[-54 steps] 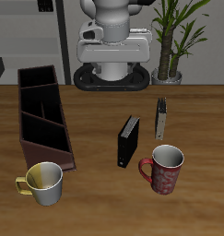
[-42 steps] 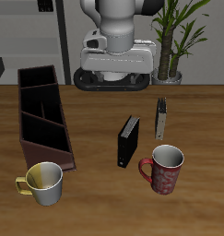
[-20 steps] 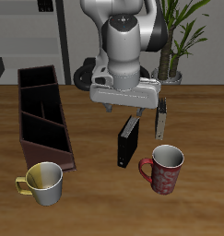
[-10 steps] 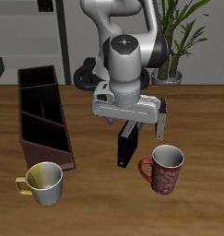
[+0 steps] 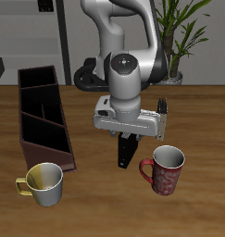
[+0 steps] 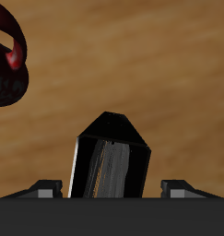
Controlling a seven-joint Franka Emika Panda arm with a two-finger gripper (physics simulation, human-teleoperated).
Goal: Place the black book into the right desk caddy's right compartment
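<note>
Black book (image 5: 130, 150) stands upright directly beneath the gripper (image 5: 129, 135), whose spread fingers hold nothing

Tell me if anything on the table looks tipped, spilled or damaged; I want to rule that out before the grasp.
Nothing stands out. The black book stands upright under the gripper, the grey book is upright farther back, both mugs, red and yellow, sit upright, and the right desk caddy looks intact.
</note>
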